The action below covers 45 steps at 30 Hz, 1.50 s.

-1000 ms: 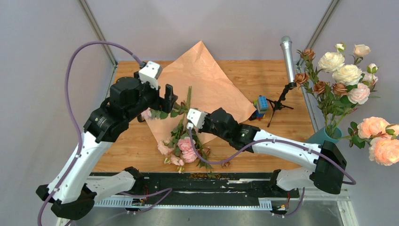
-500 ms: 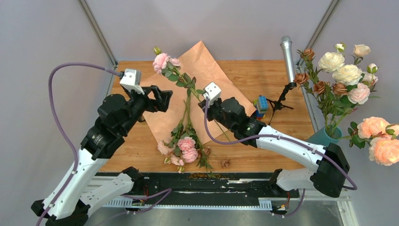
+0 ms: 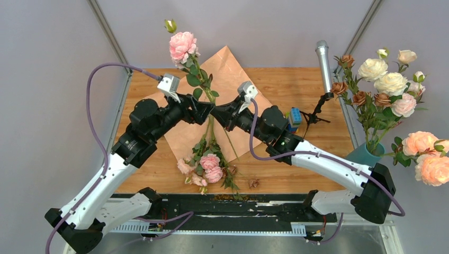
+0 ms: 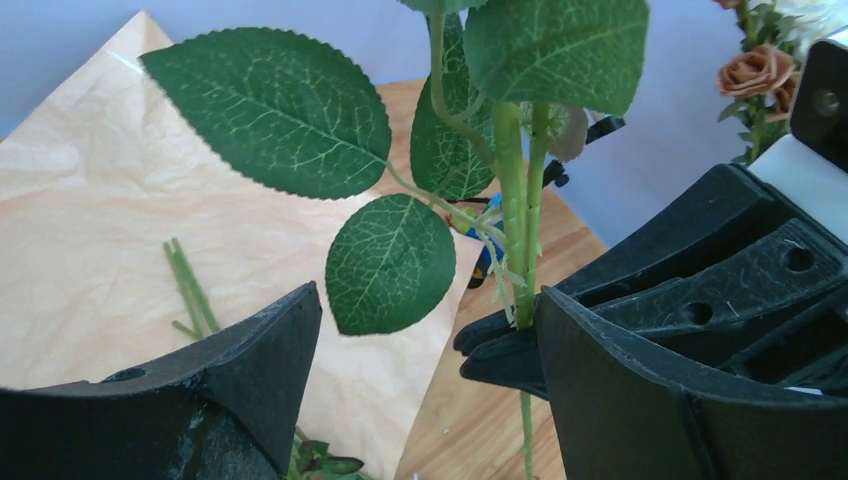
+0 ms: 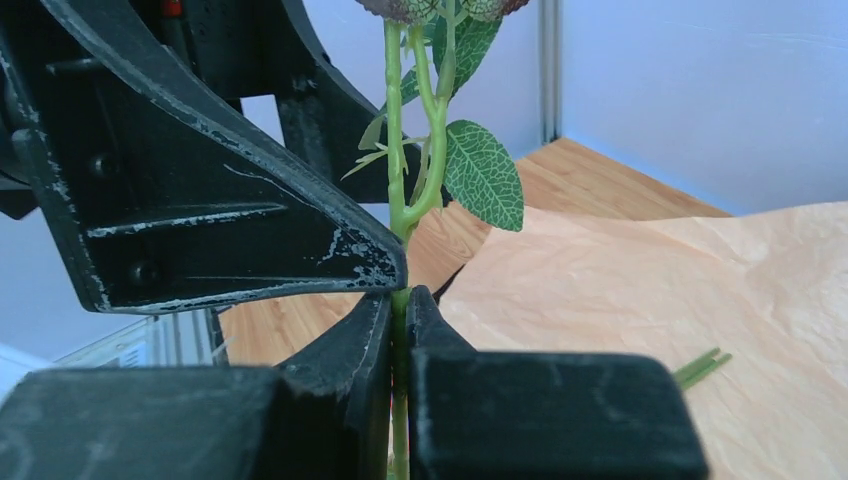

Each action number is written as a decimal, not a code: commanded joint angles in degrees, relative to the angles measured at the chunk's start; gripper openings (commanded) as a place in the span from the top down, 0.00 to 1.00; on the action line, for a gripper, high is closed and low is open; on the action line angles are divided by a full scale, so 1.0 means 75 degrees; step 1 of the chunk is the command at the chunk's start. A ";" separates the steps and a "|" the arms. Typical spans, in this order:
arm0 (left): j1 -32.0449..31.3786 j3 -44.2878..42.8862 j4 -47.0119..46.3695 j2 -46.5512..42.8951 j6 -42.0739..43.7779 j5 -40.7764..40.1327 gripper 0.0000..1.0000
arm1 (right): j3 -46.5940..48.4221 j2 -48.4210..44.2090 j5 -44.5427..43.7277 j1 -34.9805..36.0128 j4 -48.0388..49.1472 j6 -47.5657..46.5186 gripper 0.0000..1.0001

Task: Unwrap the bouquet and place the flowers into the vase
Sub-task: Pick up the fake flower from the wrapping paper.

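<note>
Left end effector [image 4: 425, 320], spread, straddles the stem [image 4: 510, 200] of one rose [image 3: 182, 45]. Right end effector [image 5: 398, 330] pinches that stem, holding it upright over the paper [image 3: 238, 74] toward 12 o'clock. Remaining flowers [image 3: 209, 164] lie at 6 o'clock on the table [image 3: 296, 84]; the vase [image 3: 362, 153] stands at 4 o'clock. We judge transfer in hand: next, the left closes on the stem and the right lets go.

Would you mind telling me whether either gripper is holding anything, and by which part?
The right gripper is shut on the stem of the raised pink rose, below its leaves. The left gripper stands open around that stem, gripping nothing.
</note>
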<state>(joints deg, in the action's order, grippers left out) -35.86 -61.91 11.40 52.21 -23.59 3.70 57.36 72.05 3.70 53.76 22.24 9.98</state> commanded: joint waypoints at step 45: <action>-0.0417 0.1053 -0.2399 0.0504 -0.0460 0.2861 1.00 | 0.1813 -0.0114 0.3017 -0.1452 -0.1628 0.1187 0.11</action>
<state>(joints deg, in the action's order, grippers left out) -37.95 -53.74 -1.39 55.96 -26.41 22.90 68.53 69.21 21.87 42.68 9.69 15.92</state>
